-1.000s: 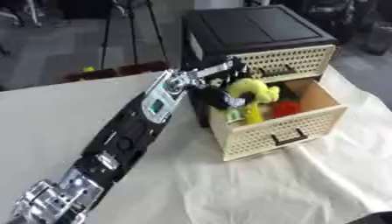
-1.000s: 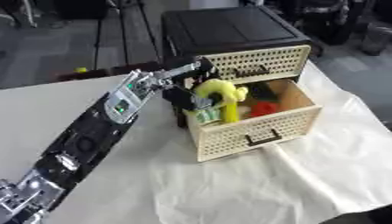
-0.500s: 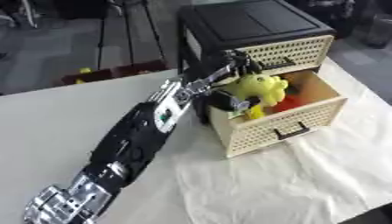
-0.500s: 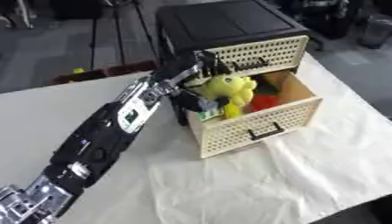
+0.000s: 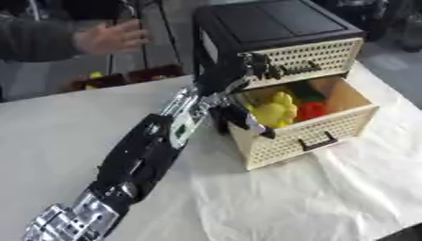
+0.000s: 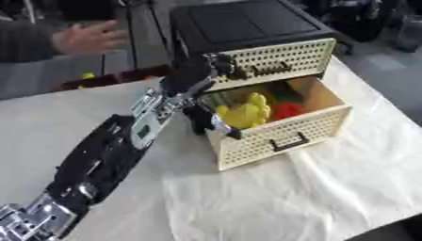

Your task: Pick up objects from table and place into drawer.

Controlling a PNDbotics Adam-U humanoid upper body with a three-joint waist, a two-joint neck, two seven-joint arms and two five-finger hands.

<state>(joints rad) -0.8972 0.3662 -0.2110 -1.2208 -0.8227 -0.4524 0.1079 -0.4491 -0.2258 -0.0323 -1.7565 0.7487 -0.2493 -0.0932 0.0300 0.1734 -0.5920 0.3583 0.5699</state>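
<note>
A cream perforated drawer [image 5: 306, 136] with a dark handle stands pulled open from the lower slot of a black cabinet [image 5: 272, 23] at the table's far right. Inside lie a yellow soft toy [image 5: 274, 110], a red thing [image 5: 311, 111], and, further back, what looks like something green [image 5: 306, 92].

Left hand [image 6: 216, 70] over open drawer [image 6: 280, 134], yellow toy [image 6: 245, 112] inside, fingers seemingly relaxed

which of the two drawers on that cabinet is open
The lower drawer is open: it is pulled out toward the camera, with a yellow toy and something red inside. The upper drawer sits flush in the black cabinet.
</note>
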